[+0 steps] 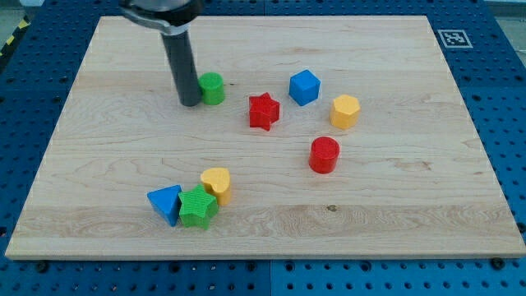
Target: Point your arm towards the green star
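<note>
My tip [189, 102] sat touching the green cylinder [212, 88], well apart from the green star [198, 207]. I had no pincer to report, only the rod. Steering down carelessly risked dragging that cylinder along, or knocking the yellow heart [217, 182] beside the star.

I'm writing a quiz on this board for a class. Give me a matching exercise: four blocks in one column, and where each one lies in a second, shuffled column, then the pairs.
Blocks:
1. green star
2. green cylinder
3. red cylinder
4. blue cube

Places:
A. right beside my tip, on the tip's right in the view
B. between the blue triangle and the yellow heart, close against both
C. below the yellow hexagon
D. up and to the view's right of the red star

Pairs: 1-B, 2-A, 3-C, 4-D
</note>
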